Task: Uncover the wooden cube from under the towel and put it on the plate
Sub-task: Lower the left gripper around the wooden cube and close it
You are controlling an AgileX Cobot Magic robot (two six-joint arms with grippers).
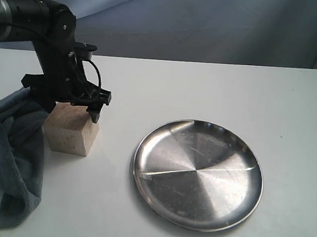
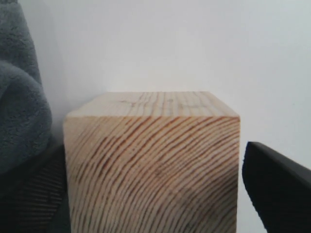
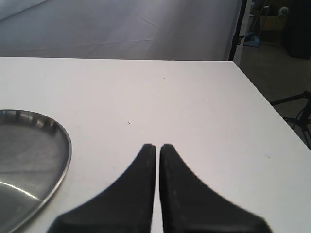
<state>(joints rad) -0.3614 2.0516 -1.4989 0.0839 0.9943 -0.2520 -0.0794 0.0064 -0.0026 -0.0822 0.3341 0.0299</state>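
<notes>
The wooden cube (image 1: 72, 131) stands uncovered on the white table, pale with dark grain lines (image 2: 155, 165). My left gripper (image 1: 71, 109) is lowered over it, open, one finger on each side. In the left wrist view the finger (image 2: 277, 189) on the side away from the towel stands a sliver off the cube's face. The grey-blue towel (image 1: 10, 151) lies bunched against the cube's left side (image 2: 19, 111). The steel plate (image 1: 198, 174) sits bare to the cube's right. My right gripper (image 3: 158, 148) is shut on nothing, hovering beside the plate's rim (image 3: 60, 145); the exterior view does not show it.
The table's right edge (image 3: 272, 111) drops off to a floor with a stand and boxes. A grey backdrop (image 1: 210, 24) hangs behind the table. The towel trails down to the front left corner (image 1: 8, 216).
</notes>
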